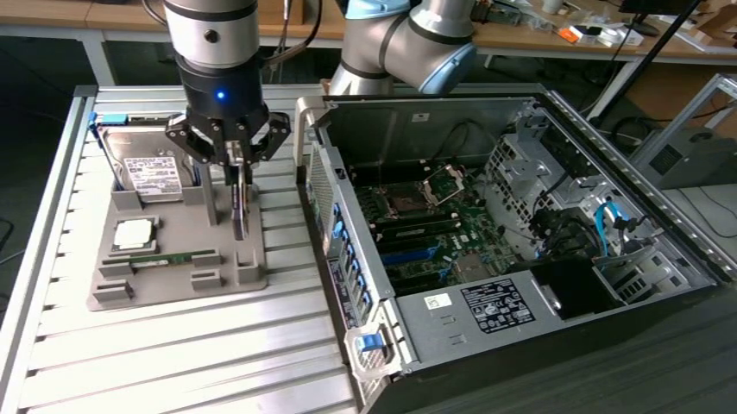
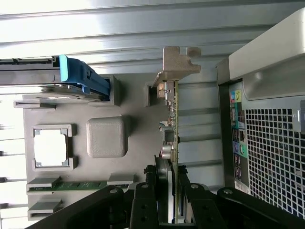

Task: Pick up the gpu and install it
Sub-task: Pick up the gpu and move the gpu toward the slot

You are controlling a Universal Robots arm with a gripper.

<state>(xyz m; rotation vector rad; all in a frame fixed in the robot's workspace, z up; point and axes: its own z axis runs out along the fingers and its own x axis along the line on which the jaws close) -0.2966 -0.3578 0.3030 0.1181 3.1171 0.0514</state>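
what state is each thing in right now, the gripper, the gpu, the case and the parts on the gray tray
gripper: shut on the gpu
gpu: upright on edge at the gray tray, outside the computer case
computer case: side open, motherboard exposed
hard drive: propped in its tray slot
memory stick: standing on its long edge in its tray slot
cpu: lying flat in its tray recess

My exterior cam sits high, looking down at an angle, mid range: slatted table (image 1: pixel 150 362), grey fixture tray (image 1: pixel 185 280) at 9 o'clock, open PC case (image 1: pixel 392 129) at 3. Wrist cam rides on the arm and looks straight down past the gripper (image 2: pixel 167 180) and gpu (image 2: pixel 172 119), very close. Both views give me the tray, the gpu and the case's rear panel (image 2: pixel 267 157).
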